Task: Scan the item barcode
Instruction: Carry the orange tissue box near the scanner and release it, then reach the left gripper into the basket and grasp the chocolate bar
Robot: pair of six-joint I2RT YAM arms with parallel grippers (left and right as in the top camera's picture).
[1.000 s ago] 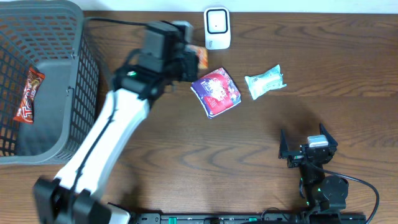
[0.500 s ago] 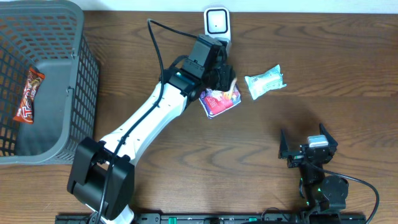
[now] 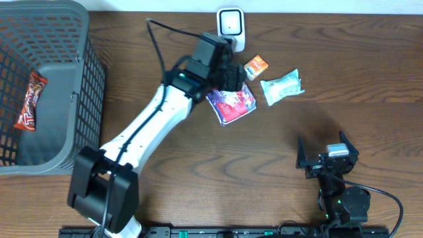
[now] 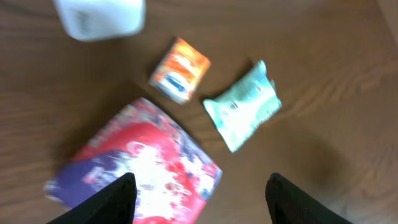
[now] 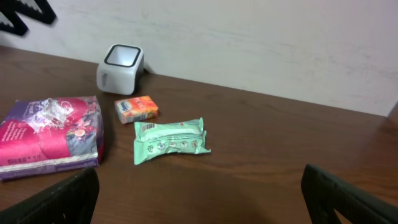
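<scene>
The white scanner (image 3: pixel 230 29) stands at the table's far edge. Right of it a small orange box (image 3: pixel 256 67) lies free on the wood, an item with no barcode showing. My left gripper (image 3: pixel 231 78) hovers open just left of that box, over a red and purple packet (image 3: pixel 232 104). In the left wrist view the orange box (image 4: pixel 180 78) lies ahead of the open gripper (image 4: pixel 200 180), with the red and purple packet (image 4: pixel 134 165) under the left finger. My right gripper (image 3: pixel 327 157) rests open at the near right, nothing between its fingers (image 5: pixel 68 199).
A pale green packet (image 3: pixel 281 86) lies right of the orange box. A grey mesh basket (image 3: pixel 66 86) fills the far left and holds a red snack wrapper (image 3: pixel 30 100). The left arm's cable runs back along the arm.
The left arm moved a little to the right, carrying the orange box. Its jaws opened and the box now lies on the table right of the scanner. The right arm stayed still.
</scene>
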